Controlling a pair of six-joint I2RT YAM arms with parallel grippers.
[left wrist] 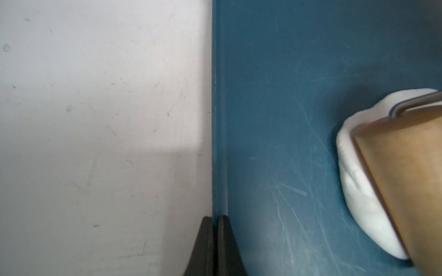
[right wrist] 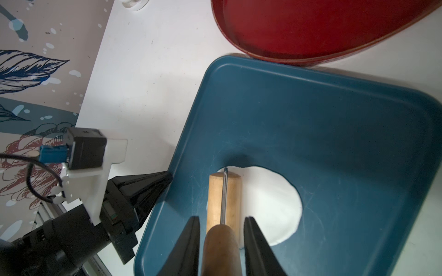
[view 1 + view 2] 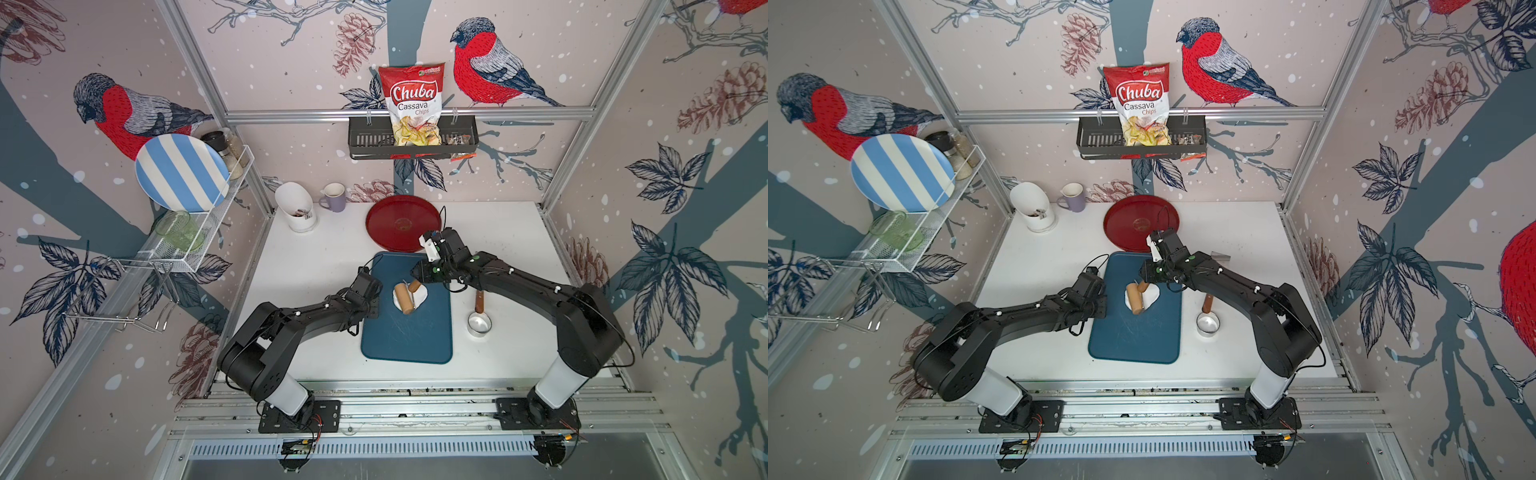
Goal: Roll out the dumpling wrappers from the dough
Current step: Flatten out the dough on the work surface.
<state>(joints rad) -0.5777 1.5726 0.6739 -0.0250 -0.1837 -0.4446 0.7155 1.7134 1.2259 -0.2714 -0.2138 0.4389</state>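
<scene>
Rolling is the step in hand. The dough [image 2: 270, 203] lies on the blue cutting board [image 3: 407, 336], just below the middle of the frame in both top views. It is a flattened white patch with an uneven outline, and I see no cut round wrapper anywhere.

The right tool [image 2: 221, 222] is clamped on the wooden handle [image 2: 220, 248] of a small roller. The roller's drum [image 2: 216, 198] rests across the left part of the dough in the right wrist view, and most of the sheet lies bare to the drum's right.

The left tool [image 1: 215, 218] has its fingers pressed together, with the tips on the board's raised rim at the lower centre of the left wrist view. It looks to be pinning the board to the counter [image 3: 316, 266].

Next, I'd say, the drum must travel sideways over the uncovered part under even pressure, and the board must not slide. The steel ring [image 3: 479, 323] stands at the right of the board, apart from it.
</scene>
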